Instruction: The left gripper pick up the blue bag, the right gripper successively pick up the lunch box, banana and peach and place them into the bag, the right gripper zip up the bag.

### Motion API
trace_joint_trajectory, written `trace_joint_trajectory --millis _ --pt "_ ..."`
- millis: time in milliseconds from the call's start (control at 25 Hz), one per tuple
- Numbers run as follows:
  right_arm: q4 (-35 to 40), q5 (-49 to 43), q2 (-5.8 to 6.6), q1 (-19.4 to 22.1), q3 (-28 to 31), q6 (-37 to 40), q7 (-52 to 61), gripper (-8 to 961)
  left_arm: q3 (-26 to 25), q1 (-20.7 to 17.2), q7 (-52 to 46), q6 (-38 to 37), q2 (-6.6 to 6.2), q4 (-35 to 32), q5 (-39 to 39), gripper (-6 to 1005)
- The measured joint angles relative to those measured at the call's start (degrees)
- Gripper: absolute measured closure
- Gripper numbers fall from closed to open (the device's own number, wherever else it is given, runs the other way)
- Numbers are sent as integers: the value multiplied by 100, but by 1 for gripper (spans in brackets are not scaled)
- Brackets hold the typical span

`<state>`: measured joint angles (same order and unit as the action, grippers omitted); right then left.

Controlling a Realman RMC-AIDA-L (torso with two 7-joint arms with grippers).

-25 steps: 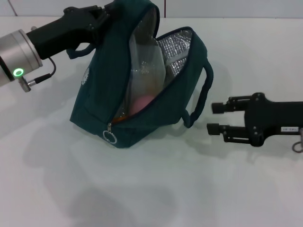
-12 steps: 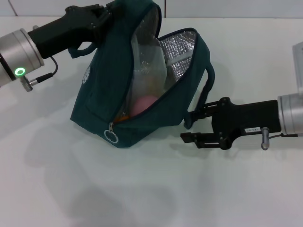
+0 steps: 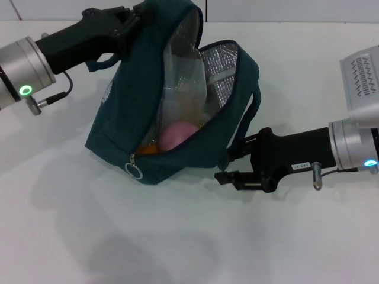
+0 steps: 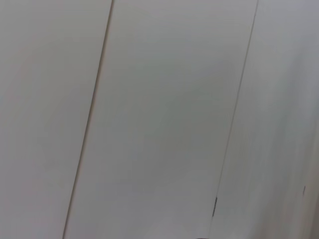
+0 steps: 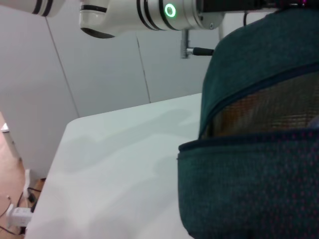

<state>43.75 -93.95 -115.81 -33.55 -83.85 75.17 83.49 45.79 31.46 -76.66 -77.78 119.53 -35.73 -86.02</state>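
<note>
Black fingers of the right gripper [image 3: 228, 168] are sitting spread apart and holding nothing, low over the white table [image 3: 177, 236], with the tips just beside the bag's near right corner and its side handle. From there the bag [image 3: 124, 112] is leaning open, its mouth gaping and the foil lining showing. Inside it, the peach [image 3: 176, 134] is lying low in the opening, the clear lunch box [image 3: 183, 83] is standing behind it, and a sliver of orange at the lower edge is probably the banana [image 3: 148, 149]. At the bag's top, the left gripper [image 3: 127, 23] is pinching the fabric and holding the bag up. Judging by this, the packing is looking done, and only the zipping is remaining. The ring pull [image 3: 134, 170] is hanging at the low front end of the zipper, well apart from the right fingers.
</note>
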Motion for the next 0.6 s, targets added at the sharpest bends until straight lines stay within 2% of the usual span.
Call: trace_joint_trajectory --millis 160,400,480,600 --pt "-3 29 -3 22 9 -97 -38 450 -4 0 2 0 0 25 0 956" --pt "-12 85 -20 48 -5 -71 -314 717 0 1 2 0 7 31 1 955" --pt "-14 185 -12 84 3 -15 -414 879 -4 3 3 1 9 31 5 955" --pt "-16 523 14 272 135 95 -710 880 -25 -5 69 0 9 37 7 954"
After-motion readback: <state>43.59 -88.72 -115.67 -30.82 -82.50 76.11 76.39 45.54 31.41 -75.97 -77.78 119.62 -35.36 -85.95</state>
